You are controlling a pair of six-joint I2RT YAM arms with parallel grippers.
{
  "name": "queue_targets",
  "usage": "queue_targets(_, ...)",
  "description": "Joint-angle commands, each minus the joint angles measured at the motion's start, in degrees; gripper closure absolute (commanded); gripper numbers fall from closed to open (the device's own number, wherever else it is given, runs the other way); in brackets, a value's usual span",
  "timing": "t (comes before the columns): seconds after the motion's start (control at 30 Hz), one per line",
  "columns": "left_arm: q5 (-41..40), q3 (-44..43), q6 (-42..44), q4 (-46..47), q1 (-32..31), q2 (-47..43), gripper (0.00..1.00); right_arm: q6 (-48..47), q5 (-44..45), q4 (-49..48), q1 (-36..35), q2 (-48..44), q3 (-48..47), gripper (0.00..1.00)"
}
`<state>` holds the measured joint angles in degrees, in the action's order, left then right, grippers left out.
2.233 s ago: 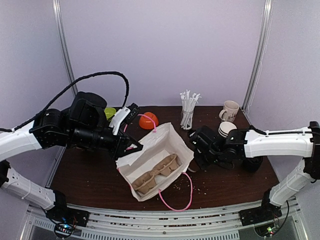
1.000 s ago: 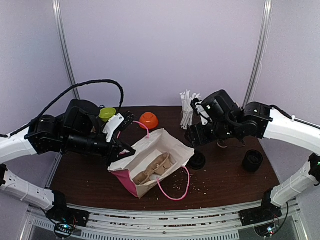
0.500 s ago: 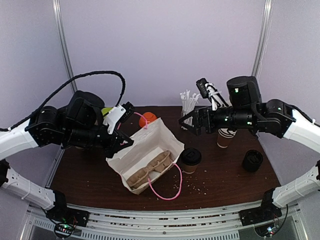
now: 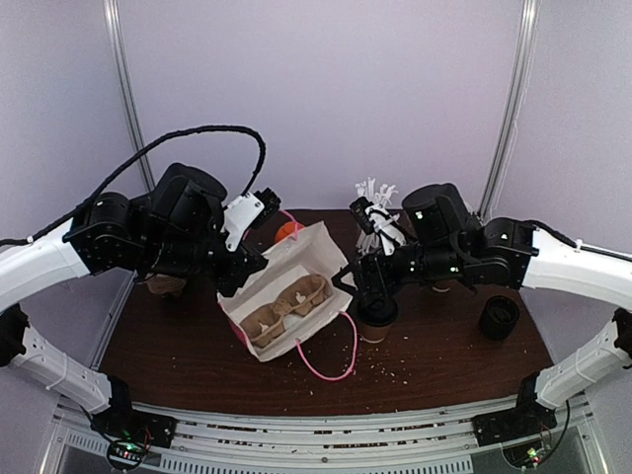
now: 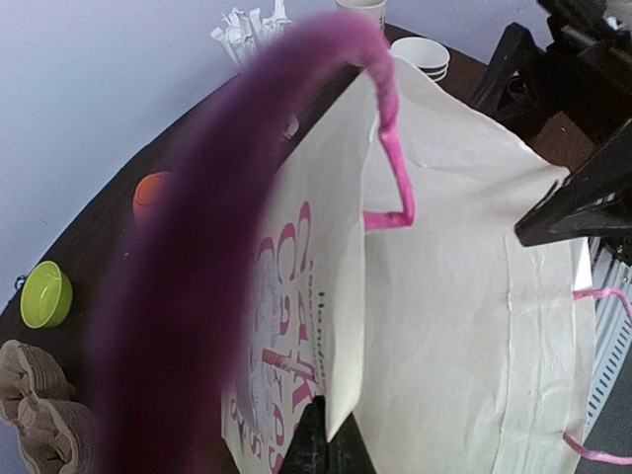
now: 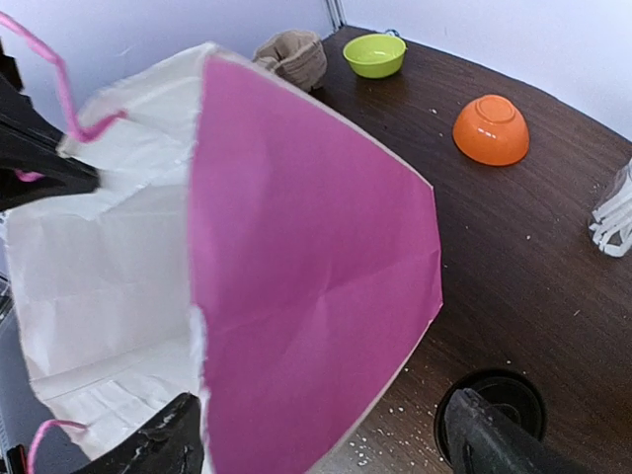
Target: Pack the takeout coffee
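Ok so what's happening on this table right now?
The left gripper is pinched shut on the rim of the white paper bag with pink handles, holding it open; a brown moulded-pulp cup carrier sits inside. The right gripper is open at the bag's other side. The brown paper coffee cup with a black lid stands on the dark wooden table beside the bag, not yet packed.
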<state>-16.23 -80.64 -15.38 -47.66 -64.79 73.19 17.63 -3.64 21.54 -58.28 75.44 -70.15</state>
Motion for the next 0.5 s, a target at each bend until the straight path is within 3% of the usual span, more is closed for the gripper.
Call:
queue_targets(0.0, -1.1, 1.5, 2.4, 3.5, 0.3, -0.9, 1.0, -1.5, 5.6, -2.5, -0.9, 3.1, 3.5, 0.22)
queue_targets(0.2, -0.3, 3.6, 2.3, 5.7, 0.3, -2.1, 1.0, -1.4, 7.7, -7.2, -1.2, 5.0, 7.6, 0.46)
queue_targets(0.47, -5.1, 5.1, 2.8, 8.0, 0.3, -2.7, 1.0, 0.9, 12.3, -16.9, -1.3, 8.7, 10.0, 0.56)
